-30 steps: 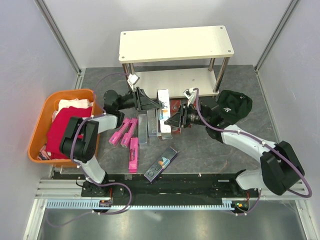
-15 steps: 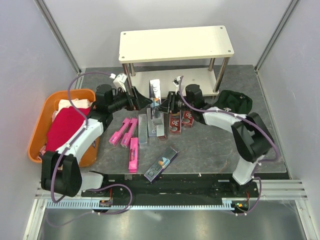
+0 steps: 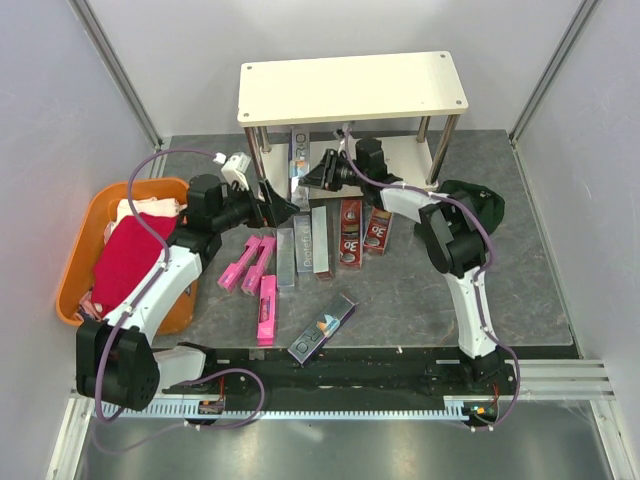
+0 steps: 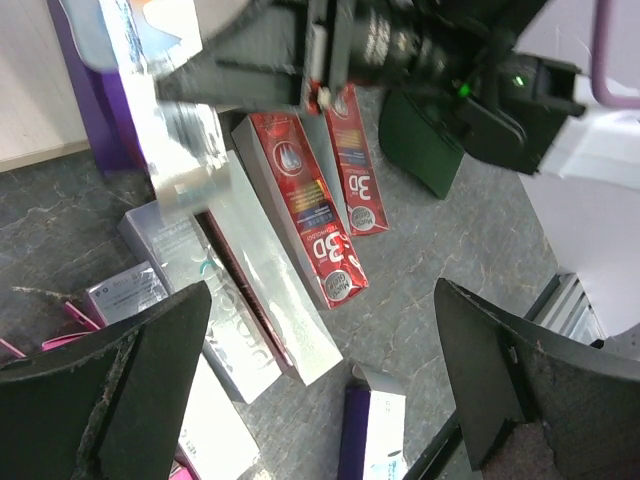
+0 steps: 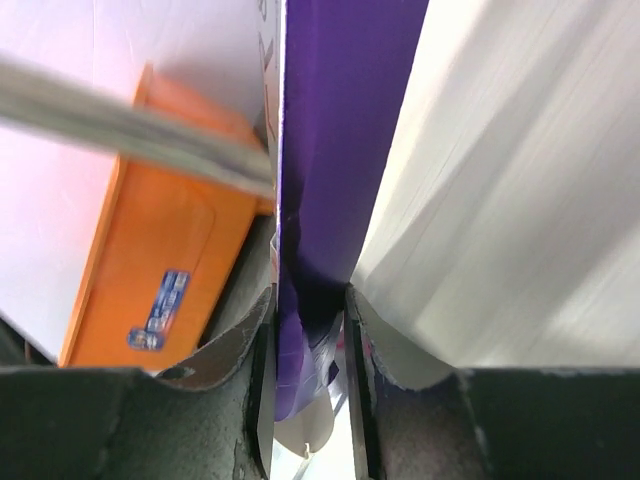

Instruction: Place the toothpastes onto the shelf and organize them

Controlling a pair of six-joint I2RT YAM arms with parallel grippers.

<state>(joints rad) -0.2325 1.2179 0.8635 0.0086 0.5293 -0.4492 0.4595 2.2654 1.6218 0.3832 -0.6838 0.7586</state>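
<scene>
Navy-printed box (image 3: 322, 328) nearest; pink boxes (image 3: 267, 310) and red 3D boxes (image 3: 350, 232) lie flat on tabletop (image 3: 430, 290), unsorted. Left fingers (image 4: 110, 400) wide apart, empty, above them. Right fingers (image 5: 235, 340) clamped on purple toothpaste box (image 5: 340, 150), lying lengthwise into shelf (image 3: 352, 88) lower tier.

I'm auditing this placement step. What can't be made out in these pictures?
1. Top view: the shelf's upper board hides most of the lower tier.
2. Right wrist view: the purple toothpaste box in the right hand runs up the middle of the frame; its far end is cut off.
3. Left wrist view: that box's print is blurred.
</scene>
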